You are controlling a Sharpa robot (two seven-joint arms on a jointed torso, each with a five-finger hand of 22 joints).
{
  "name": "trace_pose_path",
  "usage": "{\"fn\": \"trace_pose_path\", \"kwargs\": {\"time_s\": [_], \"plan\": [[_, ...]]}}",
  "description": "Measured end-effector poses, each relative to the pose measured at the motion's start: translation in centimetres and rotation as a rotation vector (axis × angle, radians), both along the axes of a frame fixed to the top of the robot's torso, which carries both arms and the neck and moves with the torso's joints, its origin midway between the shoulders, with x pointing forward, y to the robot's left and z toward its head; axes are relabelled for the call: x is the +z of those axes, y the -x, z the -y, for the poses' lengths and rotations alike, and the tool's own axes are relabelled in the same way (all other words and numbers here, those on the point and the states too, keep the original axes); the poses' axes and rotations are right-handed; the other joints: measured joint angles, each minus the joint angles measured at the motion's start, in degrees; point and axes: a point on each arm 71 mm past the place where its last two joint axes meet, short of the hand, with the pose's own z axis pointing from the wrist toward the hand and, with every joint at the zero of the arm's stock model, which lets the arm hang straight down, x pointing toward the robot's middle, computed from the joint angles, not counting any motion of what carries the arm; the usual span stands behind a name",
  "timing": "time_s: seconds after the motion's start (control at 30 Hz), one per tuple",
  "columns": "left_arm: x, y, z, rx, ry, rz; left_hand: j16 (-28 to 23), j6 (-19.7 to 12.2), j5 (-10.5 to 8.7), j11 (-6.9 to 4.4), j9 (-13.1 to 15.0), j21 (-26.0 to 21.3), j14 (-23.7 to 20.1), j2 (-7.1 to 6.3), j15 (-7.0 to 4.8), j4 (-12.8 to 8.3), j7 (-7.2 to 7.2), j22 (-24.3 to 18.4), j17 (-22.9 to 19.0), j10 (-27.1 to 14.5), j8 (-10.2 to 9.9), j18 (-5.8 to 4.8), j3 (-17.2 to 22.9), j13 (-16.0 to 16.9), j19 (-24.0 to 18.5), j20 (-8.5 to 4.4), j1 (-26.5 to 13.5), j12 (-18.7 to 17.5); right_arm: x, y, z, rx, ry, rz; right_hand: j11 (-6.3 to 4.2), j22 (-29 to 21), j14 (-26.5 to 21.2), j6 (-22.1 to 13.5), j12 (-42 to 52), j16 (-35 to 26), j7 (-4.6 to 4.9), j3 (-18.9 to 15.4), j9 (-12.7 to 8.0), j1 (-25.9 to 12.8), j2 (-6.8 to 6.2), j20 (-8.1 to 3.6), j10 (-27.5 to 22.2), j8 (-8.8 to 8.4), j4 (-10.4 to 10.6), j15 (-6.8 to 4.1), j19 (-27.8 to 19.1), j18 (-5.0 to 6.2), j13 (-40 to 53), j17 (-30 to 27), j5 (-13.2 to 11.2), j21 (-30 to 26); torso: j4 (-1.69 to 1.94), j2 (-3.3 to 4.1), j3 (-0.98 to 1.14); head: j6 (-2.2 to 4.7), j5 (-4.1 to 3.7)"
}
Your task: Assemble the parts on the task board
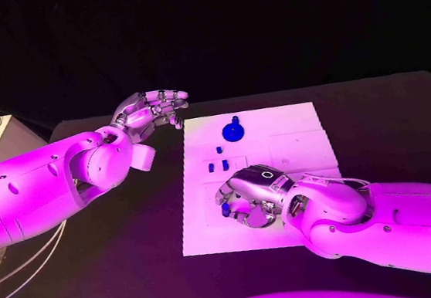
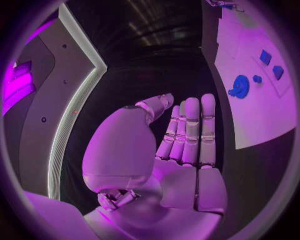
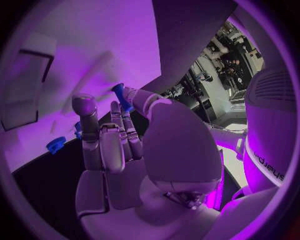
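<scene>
- Black table (image 1: 391,118) carries the white task board (image 1: 281,133) at its middle.
- Blue parts on the board: one larger round piece (image 1: 232,129) near the board's far edge; a small peg (image 1: 219,149) just nearer than it; a pair of small blocks (image 1: 215,167) nearer again, all toward the board's left side. The left wrist view shows the same set: round piece (image 2: 239,86), peg (image 2: 257,78), two blocks (image 2: 271,65).
- Right hand (image 1: 249,198) is well above the board's near half, close to the near-left corner, fingers curled downward. A small blue part (image 3: 119,95) sits pinched between thumb and a fingertip, seen in the right wrist view, well above the board surface. Blue also shows under the hand in the head view (image 1: 226,211).
- Another blue piece (image 3: 55,145) lies at the board's edge beyond the fingers; cannot tell which part it is.
- Left hand (image 1: 150,110) hangs above the table just off the board's far-left corner, holding nothing; fingers (image 2: 190,130) straight and side by side, thumb apart.
</scene>
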Motion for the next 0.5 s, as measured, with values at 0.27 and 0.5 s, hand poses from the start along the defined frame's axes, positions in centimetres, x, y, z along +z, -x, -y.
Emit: {"fn": "trace_pose_path", "kwargs": {"time_s": [0.27,0.5], "plan": [[0.00,0.00,0.01,0.000,0.000,0.000,0.00,0.00,0.00,0.00,0.00,0.00,0.00,0.00,0.00,0.00,0.00,0.00,0.00,0.00,0.00,0.00,0.00,0.00,0.00,0.00,0.00,0.00,0.20,-0.07,0.29,-0.013,-0.024,0.015,0.69,-0.90,-0.08,-2.50,1.95,-0.88,0.73,-3.46,-0.50,0.00,0.03,0.58,-4.57,-1.17,-0.99,0.70,-1.19,0.00,0.15,-1.69,0.43,-3.13,0.04,0.01,0.00,-0.03,-0.07],[0.00,-0.01,-0.04,0.001,0.000,0.000,0.00,0.00,0.00,0.00,-0.05,0.00,0.00,0.00,0.00,0.00,0.00,0.00,0.00,0.00,0.00,0.00,0.00,0.00,0.00,0.00,0.00,0.00,0.45,-0.02,0.89,-0.028,-0.047,0.025,0.86,-2.61,-0.39,-4.79,5.36,-1.58,0.69,-10.69,-0.80,1.48,1.81,1.13,-8.81,-1.76,-0.32,1.01,-2.36,0.91,0.45,-3.11,1.48,-7.58,0.04,0.01,0.00,0.01,-0.08]]}}
